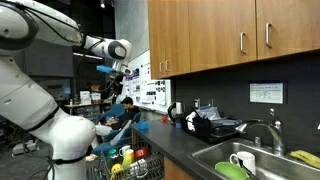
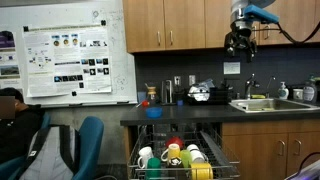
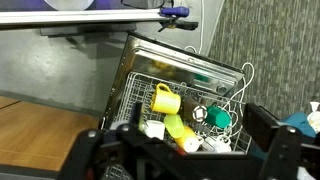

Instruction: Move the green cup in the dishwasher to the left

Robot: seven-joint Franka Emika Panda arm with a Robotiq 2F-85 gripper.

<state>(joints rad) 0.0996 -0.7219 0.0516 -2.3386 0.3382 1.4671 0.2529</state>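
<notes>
Claw (image 2: 238, 44) seen open, nothing gripped, held high above dishwasher (image 2: 214, 137). Green cup (image 3: 218, 117) seated in dishwasher rack, near yellow cup (image 3: 165, 98).

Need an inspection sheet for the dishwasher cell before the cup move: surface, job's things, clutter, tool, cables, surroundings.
Surface: dark counter above the open dishwasher.
Job's things: green cup in the rack, near a yellow cup.
Clutter: white mugs and other cups share the rack; white mug and green dish in the sink.
Tool: tool open, empty, raised well clear of the rack.
Cables: white cable beside the rack, black cable along the arm.
Surroundings: wooden cabinets, poster board, seated person.
</notes>
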